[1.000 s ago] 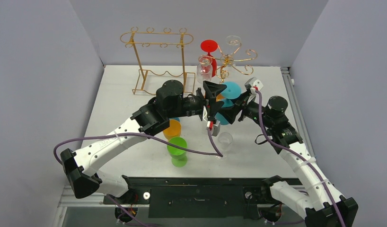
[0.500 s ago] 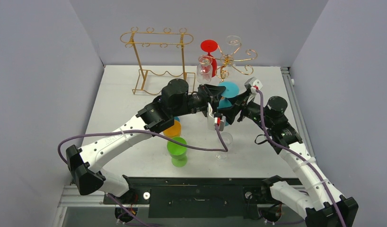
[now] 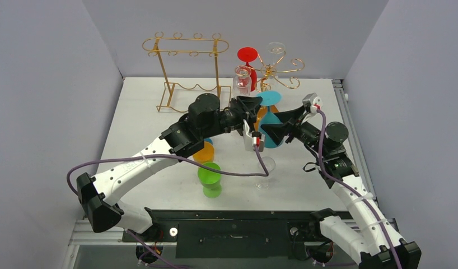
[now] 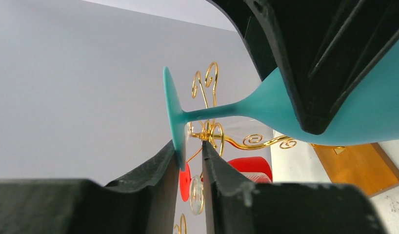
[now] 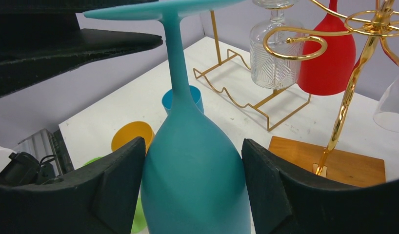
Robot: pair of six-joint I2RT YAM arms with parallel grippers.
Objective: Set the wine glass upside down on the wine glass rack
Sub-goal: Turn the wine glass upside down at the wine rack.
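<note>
Just before the gold rack point(image 5: 352, 92), the right claw point(image 5: 192, 151) clasps the bowl of the inverted teal wine glass point(image 5: 195, 195) while the left claw point(image 4: 189, 148) straddles its foot rim, likely a handover for hanging.

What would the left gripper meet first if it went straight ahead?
The left gripper has the teal glass's foot between its jaws. Beyond that, probably the gold rack, then the red glass; depth is unclear.

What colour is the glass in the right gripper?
The glass is teal, clearest in the right wrist view.
</note>
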